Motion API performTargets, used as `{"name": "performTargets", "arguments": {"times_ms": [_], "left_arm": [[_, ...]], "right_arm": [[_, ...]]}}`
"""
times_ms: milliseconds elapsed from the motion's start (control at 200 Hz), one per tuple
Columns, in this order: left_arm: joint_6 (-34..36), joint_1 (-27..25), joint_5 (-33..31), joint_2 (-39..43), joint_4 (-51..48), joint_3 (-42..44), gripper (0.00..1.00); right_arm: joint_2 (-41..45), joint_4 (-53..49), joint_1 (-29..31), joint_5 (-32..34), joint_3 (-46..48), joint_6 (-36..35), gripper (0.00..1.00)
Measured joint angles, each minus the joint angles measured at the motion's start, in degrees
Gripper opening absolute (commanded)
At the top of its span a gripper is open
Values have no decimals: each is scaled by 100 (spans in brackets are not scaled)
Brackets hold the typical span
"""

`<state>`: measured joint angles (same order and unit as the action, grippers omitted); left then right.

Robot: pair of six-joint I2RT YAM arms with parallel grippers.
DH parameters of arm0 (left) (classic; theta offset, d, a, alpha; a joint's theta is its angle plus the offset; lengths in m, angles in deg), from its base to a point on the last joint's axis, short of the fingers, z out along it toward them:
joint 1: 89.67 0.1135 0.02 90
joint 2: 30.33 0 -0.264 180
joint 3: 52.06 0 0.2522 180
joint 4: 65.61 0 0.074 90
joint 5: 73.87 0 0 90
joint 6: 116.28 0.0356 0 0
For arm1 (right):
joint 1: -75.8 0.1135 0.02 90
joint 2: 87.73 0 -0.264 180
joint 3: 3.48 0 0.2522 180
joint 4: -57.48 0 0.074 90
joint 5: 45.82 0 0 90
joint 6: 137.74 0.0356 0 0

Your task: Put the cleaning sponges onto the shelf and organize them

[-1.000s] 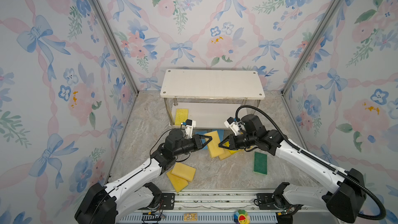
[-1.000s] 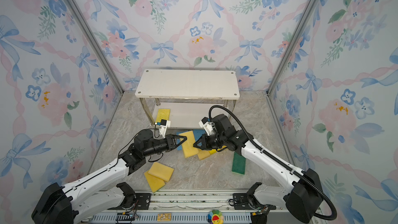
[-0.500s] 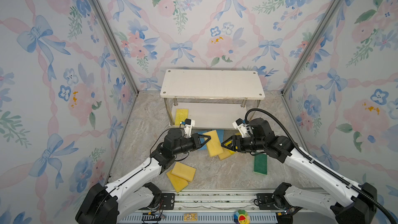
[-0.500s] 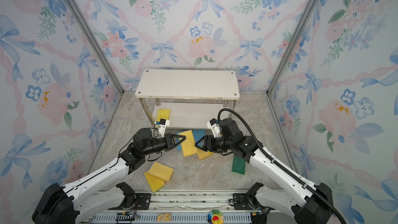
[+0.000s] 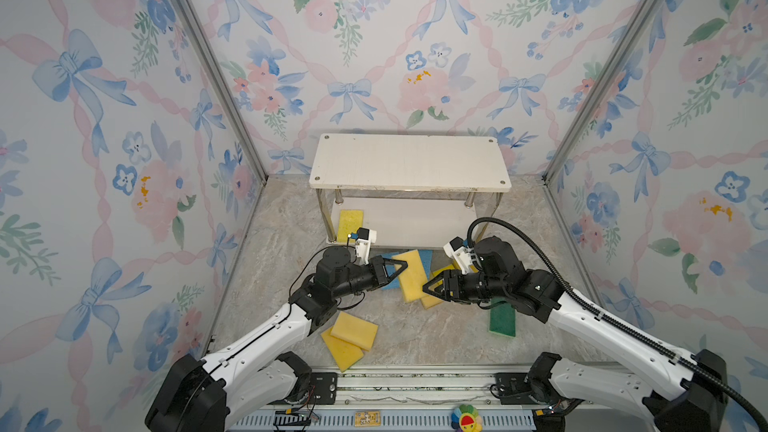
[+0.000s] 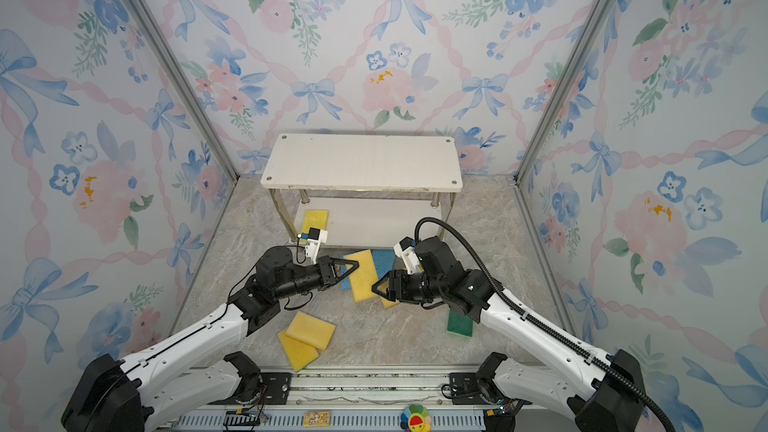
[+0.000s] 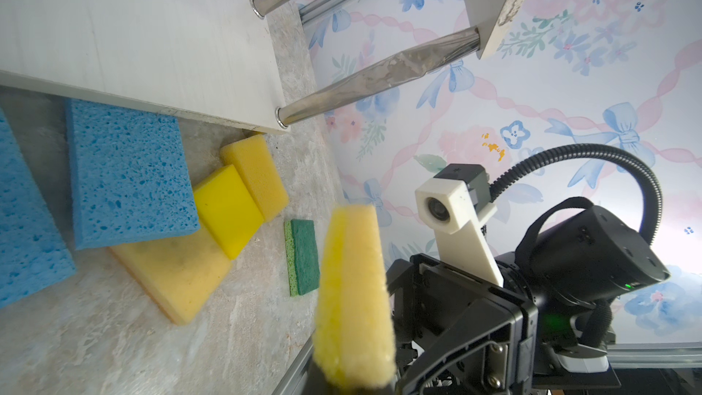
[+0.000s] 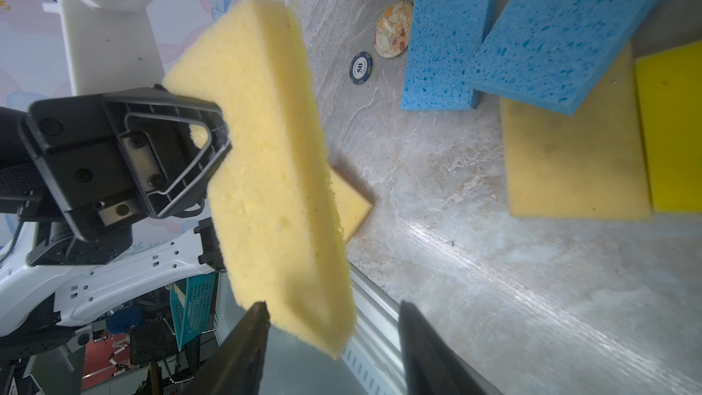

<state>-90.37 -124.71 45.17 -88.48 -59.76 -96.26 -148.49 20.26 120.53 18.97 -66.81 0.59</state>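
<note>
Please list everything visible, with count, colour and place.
shelf: 1, white, at back
shelf sponge: 1, yellow, lower board
held sponge: 1, yellow, in air, centre
front sponges: 2, yellow, floor, front
middle sponges: 3, yellow, floor before shelf
blue sponges: 2, blue, floor before shelf
green sponge: 1, green, floor, right
discs: 2, patterned and dark blue, floor
left gripper: 1, black, shut on held sponge
right gripper: 1, black, open, by held sponge

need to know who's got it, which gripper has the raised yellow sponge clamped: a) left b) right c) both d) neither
a: the left gripper is shut on the sponge, while the right gripper has its jaws open at the sponge's other end.
</note>
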Motion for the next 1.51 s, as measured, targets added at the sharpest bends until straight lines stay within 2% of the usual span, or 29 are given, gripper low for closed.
{"name": "performTargets", "arguments": {"times_ms": [320,530,720,920,1045,1070,1120,1205,1325,1420,1505], "left_arm": [[-4,22,-4,122,2,0,2],[-4,22,-4,133,0,0,1],[-4,22,-2,133,2,0,1],[-22,22,0,160,0,0,1],[-24,20,0,166,0,0,3],[-24,22,-2,166,0,0,6],[-7,22,-4,166,0,0,22],[17,44,-17,177,-103,-9,42],[339,197,-72,334,-627,-103,65],[634,487,-188,671,-1147,-212,80],[879,789,-398,1016,-1670,-354,89]], "right_arm": [[0,223,105,0,15,120,42],[7,306,184,0,63,188,39],[48,321,234,4,107,238,28],[116,326,254,50,127,275,9],[125,348,264,87,129,293,4],[127,358,264,90,131,313,4],[129,367,269,111,138,315,4],[129,367,271,186,149,321,3],[122,385,269,374,186,396,1],[22,468,256,546,192,496,0],[-232,669,247,719,192,658,0]]}}
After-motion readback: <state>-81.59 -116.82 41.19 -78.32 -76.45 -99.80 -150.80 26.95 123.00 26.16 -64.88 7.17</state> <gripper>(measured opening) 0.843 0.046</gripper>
